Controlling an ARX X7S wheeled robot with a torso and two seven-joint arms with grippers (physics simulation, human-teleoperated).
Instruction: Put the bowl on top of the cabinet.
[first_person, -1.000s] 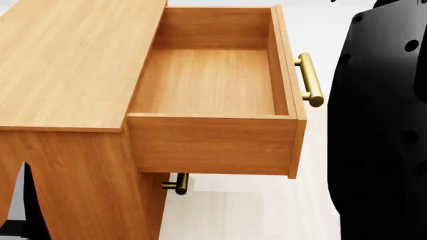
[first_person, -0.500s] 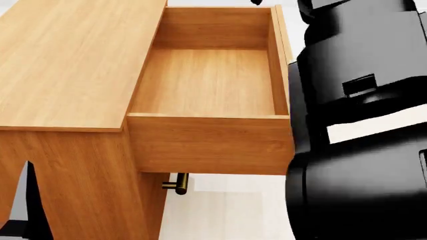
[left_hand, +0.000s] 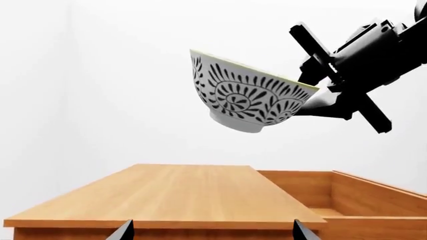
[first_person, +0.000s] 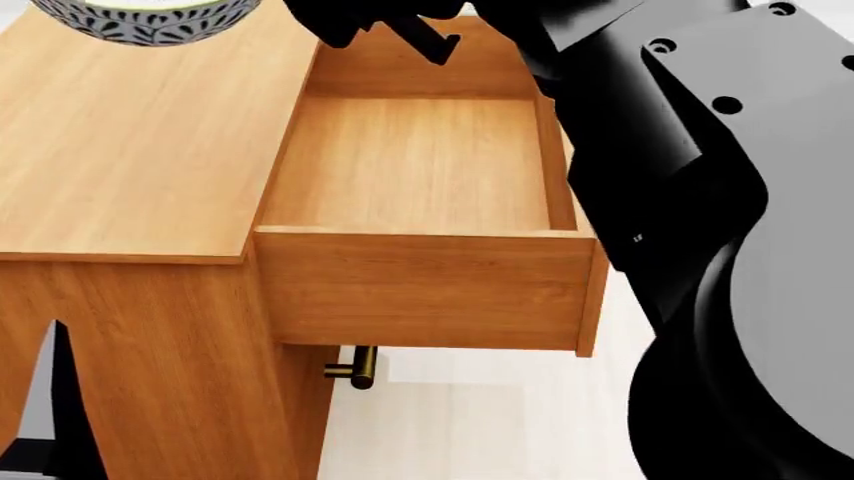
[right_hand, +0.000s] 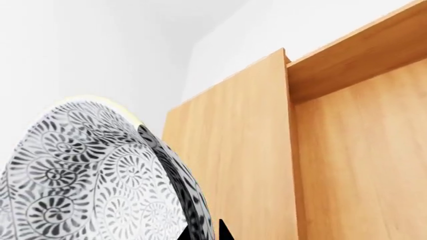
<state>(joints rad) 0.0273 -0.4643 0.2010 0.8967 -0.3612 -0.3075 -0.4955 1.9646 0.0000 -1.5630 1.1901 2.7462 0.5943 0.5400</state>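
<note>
- The open drawer (first_person: 420, 165) of the cabinet (first_person: 134, 140) is in the head view.
- The left gripper shows only two fingertips (left_hand: 127, 231); I cannot tell its state.
- Nearer than the drawer, the right gripper (left_hand: 317, 92) clamps the rim of the bowl (left_hand: 247, 97), tilted, in the air above the cabinet top.

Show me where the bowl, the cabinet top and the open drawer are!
bowl (left_hand: 250, 97), left wrist view, patterned outer side.
cabinet top (first_person: 127, 140), head view, bare wood.
open drawer (first_person: 420, 160), head view, inside floor.
</note>
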